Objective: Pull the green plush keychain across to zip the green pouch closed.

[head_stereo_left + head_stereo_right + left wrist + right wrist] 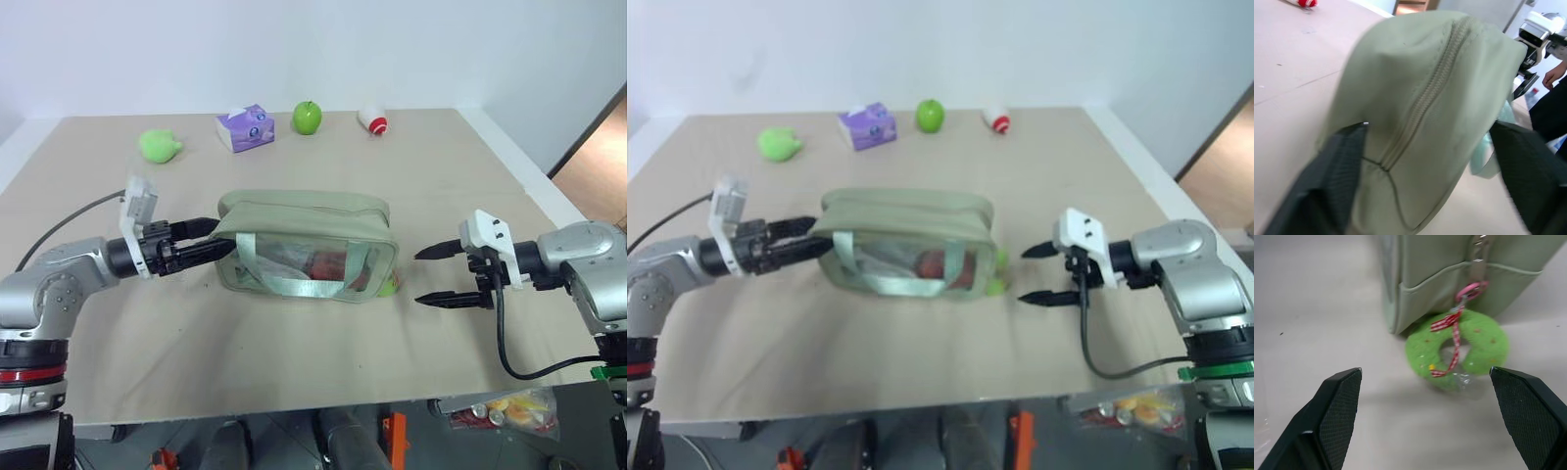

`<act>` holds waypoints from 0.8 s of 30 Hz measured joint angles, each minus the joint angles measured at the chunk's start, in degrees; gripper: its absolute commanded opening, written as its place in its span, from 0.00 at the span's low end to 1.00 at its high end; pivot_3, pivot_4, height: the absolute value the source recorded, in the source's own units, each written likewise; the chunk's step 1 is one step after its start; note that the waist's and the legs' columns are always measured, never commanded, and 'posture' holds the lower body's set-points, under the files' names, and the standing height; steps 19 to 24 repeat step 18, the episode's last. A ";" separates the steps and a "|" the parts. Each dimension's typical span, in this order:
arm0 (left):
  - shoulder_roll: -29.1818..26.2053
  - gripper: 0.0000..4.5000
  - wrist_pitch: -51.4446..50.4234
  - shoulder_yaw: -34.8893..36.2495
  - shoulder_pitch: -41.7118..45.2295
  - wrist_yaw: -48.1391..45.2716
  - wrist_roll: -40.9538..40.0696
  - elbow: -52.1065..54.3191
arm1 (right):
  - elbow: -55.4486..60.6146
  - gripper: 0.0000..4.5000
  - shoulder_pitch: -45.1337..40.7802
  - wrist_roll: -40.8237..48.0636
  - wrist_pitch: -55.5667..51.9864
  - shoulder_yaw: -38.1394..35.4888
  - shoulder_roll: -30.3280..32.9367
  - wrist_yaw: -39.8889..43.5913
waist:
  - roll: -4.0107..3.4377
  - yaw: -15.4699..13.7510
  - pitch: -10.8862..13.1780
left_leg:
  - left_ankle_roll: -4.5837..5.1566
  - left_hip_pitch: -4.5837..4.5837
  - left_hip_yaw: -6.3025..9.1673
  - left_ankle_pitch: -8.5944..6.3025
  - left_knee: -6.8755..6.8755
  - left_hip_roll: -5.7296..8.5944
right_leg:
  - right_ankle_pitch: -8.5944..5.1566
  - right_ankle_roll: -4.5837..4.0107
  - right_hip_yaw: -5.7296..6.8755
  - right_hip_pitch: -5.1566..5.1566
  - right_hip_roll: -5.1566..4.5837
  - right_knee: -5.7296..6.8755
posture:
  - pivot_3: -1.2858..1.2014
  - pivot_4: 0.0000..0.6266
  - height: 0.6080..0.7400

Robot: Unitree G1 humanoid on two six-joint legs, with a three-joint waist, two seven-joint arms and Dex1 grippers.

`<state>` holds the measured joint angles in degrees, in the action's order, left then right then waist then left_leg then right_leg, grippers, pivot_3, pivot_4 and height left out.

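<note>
Pouch looks zipped, both grippers let go
Green pouch [304, 245] zipper closed to the keychain end; green plush keychain [1457, 350] lies on the table [294, 362]; left gripper [211, 242] and right gripper [433, 276] both spread apart, holding nothing

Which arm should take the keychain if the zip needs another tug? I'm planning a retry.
Right. The right gripper hangs open beside the keychain at the pouch's end; the left gripper is at the far end.

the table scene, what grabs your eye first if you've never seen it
The green pouch in the middle of the table, its top zipper run shut. The left gripper stands open around one end; the right gripper hangs open just off the other, where the green plush keychain lies released on the table.
</note>
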<state>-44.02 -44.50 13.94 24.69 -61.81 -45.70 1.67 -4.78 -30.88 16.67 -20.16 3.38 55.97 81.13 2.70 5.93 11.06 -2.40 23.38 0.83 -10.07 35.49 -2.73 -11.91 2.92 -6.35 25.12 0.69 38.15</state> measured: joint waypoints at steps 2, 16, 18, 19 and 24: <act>-2.14 0.99 -1.90 3.78 -2.36 -0.44 -2.59 0.75 | -0.54 0.97 -0.56 1.46 -1.30 -1.58 -0.01 -0.38 | 0.00 0.03 0.01 | -0.01 0.07 0.00 -0.01 -0.07 -0.01 | -0.04 -0.06 0.01 0.09 0.01 0.00 | 0.52 0.24 1.00; 0.79 0.99 -2.15 20.31 -15.39 10.16 -7.00 0.88 | 12.59 0.97 7.42 21.49 -20.28 -21.51 -5.34 -14.96 | 0.06 -0.23 0.00 | -0.05 0.06 0.06 -0.06 0.02 -0.01 | -0.12 -0.03 0.03 0.02 -0.01 0.00 | 0.52 0.24 1.00; 1.15 0.99 -1.62 20.59 -15.70 11.28 -7.00 0.69 | 15.18 0.97 9.68 22.76 -21.54 -22.61 -6.06 -17.47 | 0.08 -0.25 -0.01 | -0.06 0.06 0.04 -0.06 0.05 0.00 | -0.12 -0.03 0.02 0.00 -0.02 -0.01 | 0.52 0.24 1.00; 1.15 0.99 -1.62 20.59 -15.70 11.28 -7.00 0.69 | 15.18 0.97 9.68 22.76 -21.54 -22.61 -6.06 -17.47 | 0.08 -0.25 -0.01 | -0.06 0.06 0.04 -0.06 0.05 0.00 | -0.12 -0.03 0.02 0.00 -0.02 -0.01 | 0.52 0.24 1.00; 1.15 0.99 -1.62 20.59 -15.70 11.28 -7.00 0.69 | 15.18 0.97 9.68 22.76 -21.54 -22.61 -6.06 -17.47 | 0.08 -0.25 -0.01 | -0.06 0.06 0.04 -0.06 0.05 0.00 | -0.12 -0.03 0.02 0.00 -0.02 -0.01 | 0.52 0.24 1.00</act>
